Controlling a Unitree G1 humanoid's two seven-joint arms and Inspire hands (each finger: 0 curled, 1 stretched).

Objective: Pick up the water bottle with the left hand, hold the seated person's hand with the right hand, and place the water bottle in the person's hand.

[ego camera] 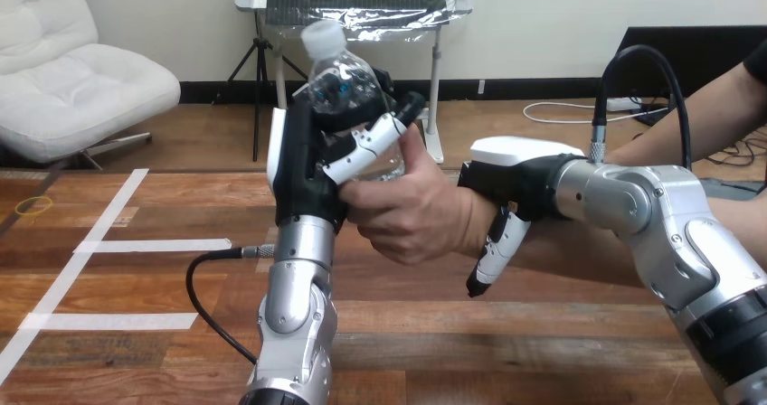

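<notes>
Starting at the wooden desk (136, 333), over which all the action is carried. The left arm (294, 306) is raised straight up from the bottom edge, and the right arm (669, 233) is brought in across from the right. Between them the person's hand (411, 215) is seen, reached in from the right and closed low against the bottle's base, touching the left hand (303, 170). The right hand (520, 174) is laid over the person's wrist (466, 229); whether the wrist is actually clasped cannot be told from here.

Now the water bottle (344, 84): it is held roughly upright, high over the desk, with its white cap (324, 36) on and clear of every hand. It is judged to be thin clear plastic, light to middling in weight if water is inside, smooth and a little slippery, and liable to dent under a hard squeeze. The body is therefore the place to be taken, around the middle or lower half, not the cap.

And that is how it is gripped: the left hand's fingers (366, 147) are curled round the body and pressed onto it, the bottle pinched against the palm. Room on the lower part is judged tight for the person's grasp, so a gentle release is called for.
</notes>
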